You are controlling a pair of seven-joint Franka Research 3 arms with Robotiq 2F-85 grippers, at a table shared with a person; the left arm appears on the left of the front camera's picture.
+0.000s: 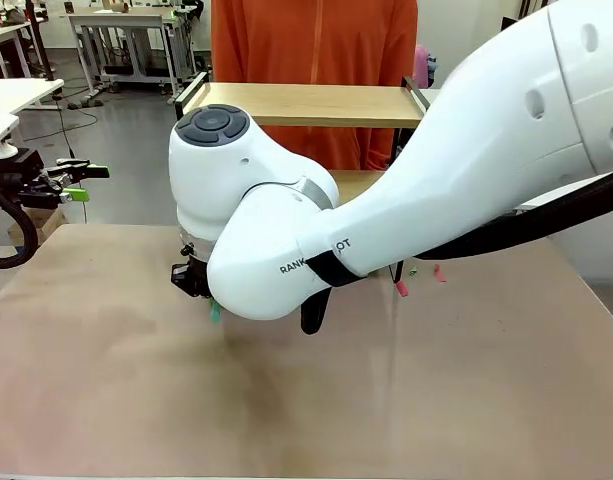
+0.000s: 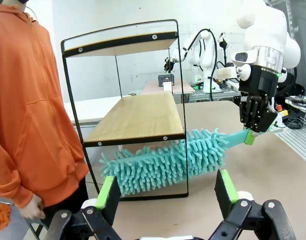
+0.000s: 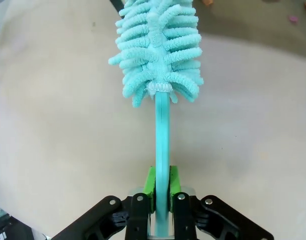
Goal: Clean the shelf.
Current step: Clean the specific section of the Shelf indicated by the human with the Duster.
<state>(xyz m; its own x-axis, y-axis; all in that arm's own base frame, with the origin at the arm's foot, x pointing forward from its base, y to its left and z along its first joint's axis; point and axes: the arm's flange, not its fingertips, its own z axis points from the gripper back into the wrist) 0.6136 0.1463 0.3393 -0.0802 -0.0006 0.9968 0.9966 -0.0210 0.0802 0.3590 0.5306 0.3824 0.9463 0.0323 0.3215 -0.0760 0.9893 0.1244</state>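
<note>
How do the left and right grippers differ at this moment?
The left gripper is open and empty; the right gripper is shut on the handle of the teal duster. The left gripper hangs back from the shelf, while the right gripper holds the duster's handle, with the head toward the shelf's lower board. Both are black with green pads.

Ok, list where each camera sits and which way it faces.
Front: between the arms, facing across the table at the person behind the shelf; the right arm crosses the middle, the left gripper at the left edge.
Left wrist: on the left arm, facing the shelf's end and the person; own open fingers below, the right gripper opposite holding the duster.
Right wrist: on the right arm, looking down the duster at the table; own fingers shut on its handle.
Shared: both wrist views show the duster.
</note>
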